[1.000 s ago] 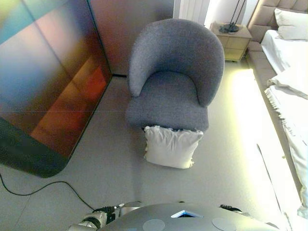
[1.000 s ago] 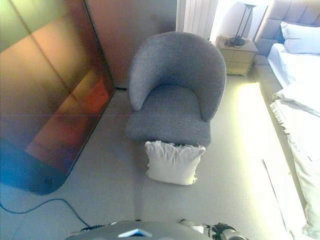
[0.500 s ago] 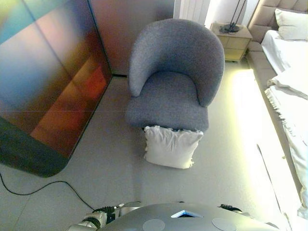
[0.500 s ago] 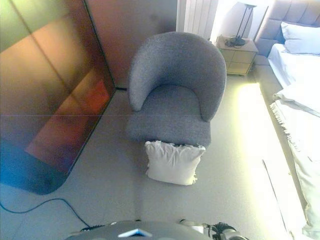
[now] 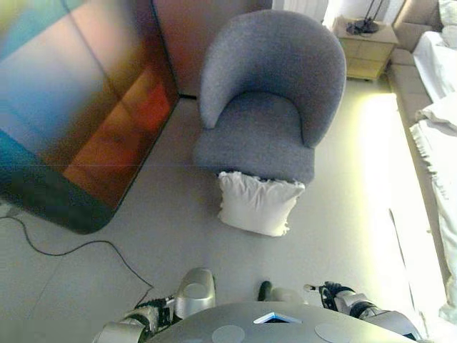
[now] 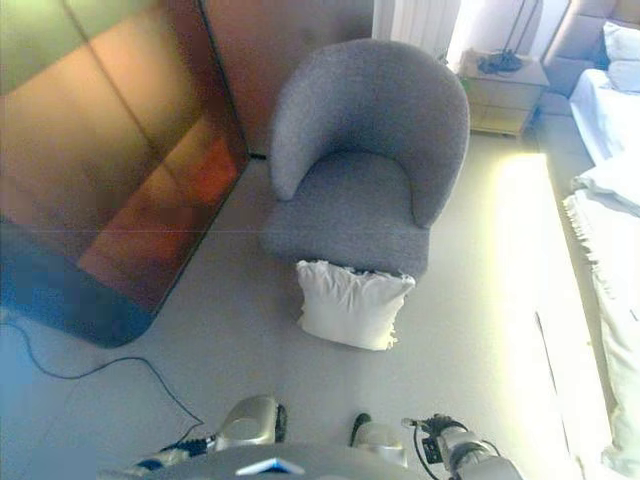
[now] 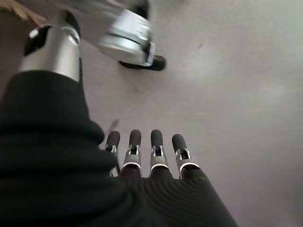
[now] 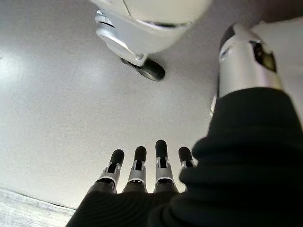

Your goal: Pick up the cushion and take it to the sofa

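A white cushion [image 5: 258,204] with frilled edges stands on the grey floor, leaning against the front of a grey armchair [image 5: 268,100]; it also shows in the right eye view [image 6: 352,305]. Both hands hang low at my sides, well short of the cushion. My left hand [image 7: 147,156] shows in its wrist view with fingers straight, pointing at bare floor, holding nothing. My right hand [image 8: 147,165] shows the same in its wrist view, open and empty.
A large dark glossy panel [image 5: 78,107] stands at the left. A black cable [image 5: 86,246] lies on the floor at the lower left. A bedside table [image 5: 368,46] stands at the back right, and a white bed [image 5: 439,121] runs along the right side.
The camera has moved closer and tilted down, so the chair and cushion sit higher in the picture and my arms show at the bottom. The cushion stays against the chair.
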